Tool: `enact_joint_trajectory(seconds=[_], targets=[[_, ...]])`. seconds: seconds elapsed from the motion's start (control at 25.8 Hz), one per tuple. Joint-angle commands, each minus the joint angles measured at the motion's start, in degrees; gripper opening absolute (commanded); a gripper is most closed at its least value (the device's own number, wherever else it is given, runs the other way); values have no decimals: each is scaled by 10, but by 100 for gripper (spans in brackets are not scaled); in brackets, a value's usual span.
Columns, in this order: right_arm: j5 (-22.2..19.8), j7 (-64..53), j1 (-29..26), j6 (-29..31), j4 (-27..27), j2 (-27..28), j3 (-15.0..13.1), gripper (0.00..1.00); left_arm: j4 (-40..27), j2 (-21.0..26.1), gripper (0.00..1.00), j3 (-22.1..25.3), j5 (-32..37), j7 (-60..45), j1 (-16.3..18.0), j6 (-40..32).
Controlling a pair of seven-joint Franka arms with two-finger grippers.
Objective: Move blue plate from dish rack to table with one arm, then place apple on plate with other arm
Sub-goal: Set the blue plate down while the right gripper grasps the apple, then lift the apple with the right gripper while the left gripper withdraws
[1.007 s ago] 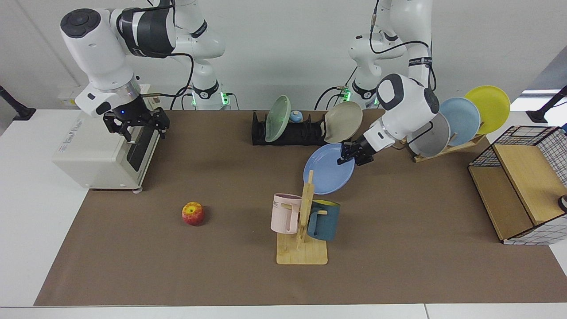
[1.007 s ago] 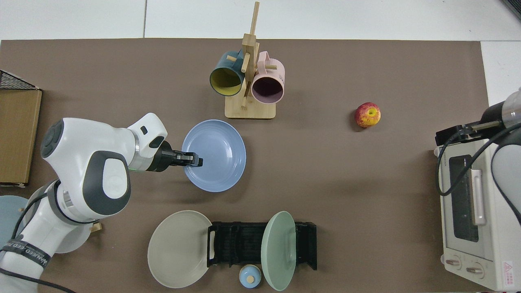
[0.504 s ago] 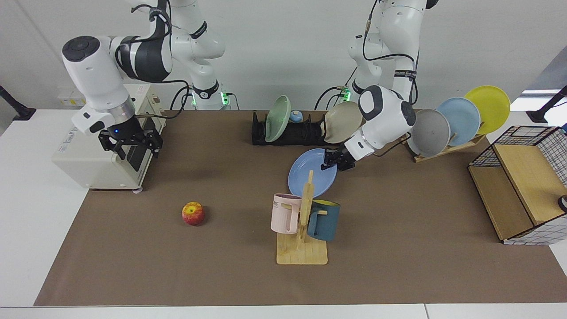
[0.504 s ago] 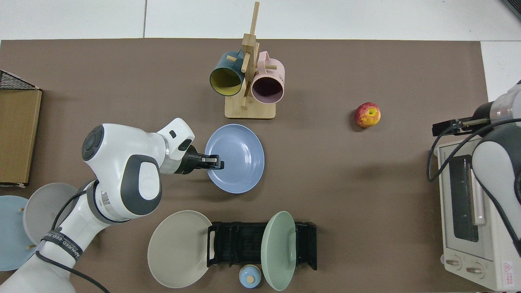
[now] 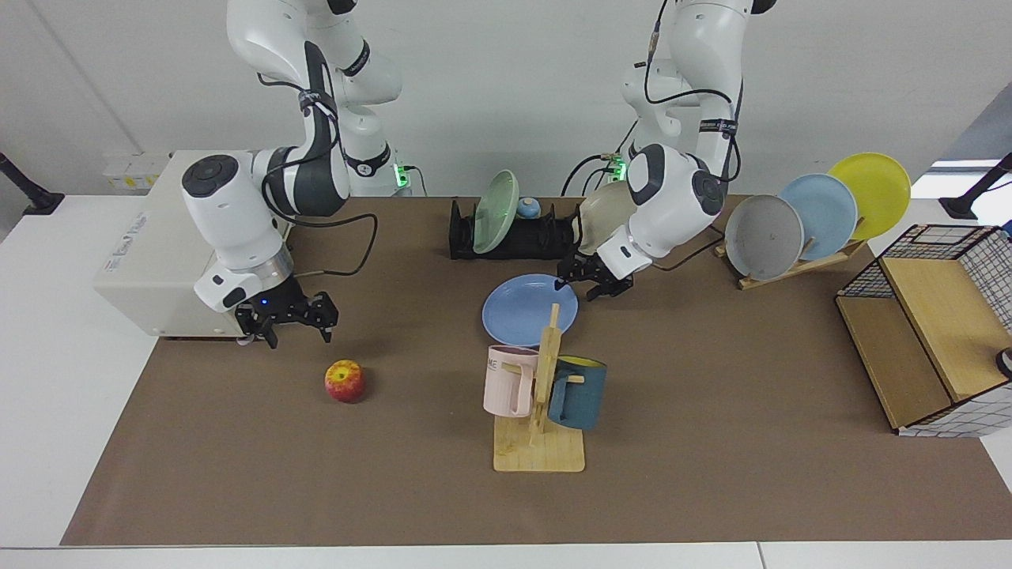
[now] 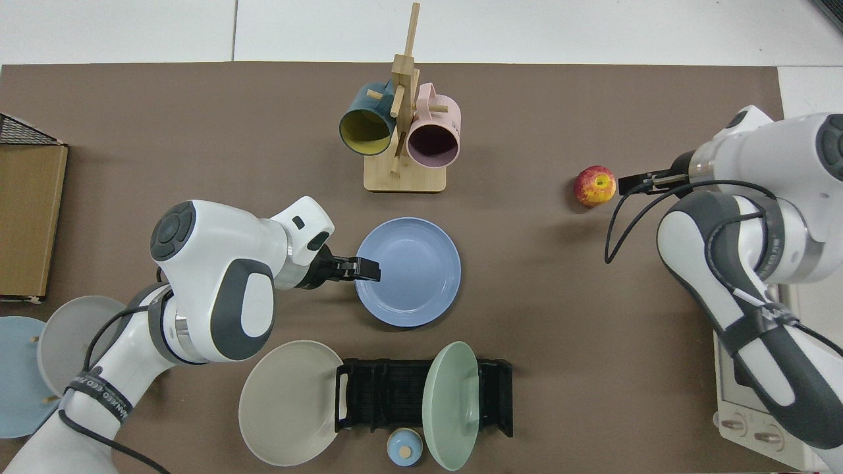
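The blue plate (image 5: 528, 310) lies flat and low on the brown mat of the table (image 5: 711, 442), behind the mug tree and in front of the black dish rack (image 5: 545, 237). My left gripper (image 5: 581, 288) is opening at the plate's rim; in the top view the left gripper (image 6: 369, 268) sits at the edge of the blue plate (image 6: 408, 272). The red and yellow apple (image 5: 345, 380) rests on the mat. My right gripper (image 5: 288, 316) hangs open just behind and beside the apple. From above, the right gripper (image 6: 631, 185) is close to the apple (image 6: 595, 186), not touching it.
The dish rack (image 6: 395, 395) holds a pale green plate (image 5: 496, 201), with a beige plate (image 6: 290, 401) leaning at its end. A wooden mug tree (image 5: 541, 395) carries two mugs. A toaster oven (image 5: 150, 261), a slanted plate stand (image 5: 798, 265) and a wire basket (image 5: 925, 332) line the sides.
The left arm carried the blue plate toward the table's middle and lowered it flat onto the mat. The right arm swung down from the toaster oven to beside the apple.
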Motion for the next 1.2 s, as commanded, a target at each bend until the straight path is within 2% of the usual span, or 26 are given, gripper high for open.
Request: enact_joint_trajectory(seconds=[0.0, 0.08, 0.19, 0.31, 0.43, 0.5, 0.66, 0.93, 1.16], targets=[[28, 9, 8, 25, 36, 52, -1, 100, 5, -58, 99, 13, 56, -36, 1, -62], [28, 8, 7, 50, 36, 70, 0, 100, 19, -86, 99, 26, 72, -44, 8, -95], [28, 8, 11, 66, 40, 92, 0, 100, 69, -113, 99, 45, 131, -64, 16, -192], [28, 9, 17, 76, 53, 108, 1, 100, 146, -109, 99, 57, 208, -73, 17, -282], [51, 10, 21, 76, 68, 117, 1, 100, 191, -113, 99, 60, 262, -74, 17, -328], [68, 8, 31, 76, 68, 120, 1, 100, 213, -115, 99, 66, 282, -73, 18, -353], [71, 6, 34, 78, 68, 124, 1, 100, 289, -109, 99, 84, 297, -66, 17, -411], [65, -11, 35, 103, 63, 133, 1, 100, 349, -83, 100, 86, 340, -66, 14, -430], [69, -25, 36, 103, 58, 142, 1, 100, 355, -80, 100, 86, 340, -66, 13, -441]])
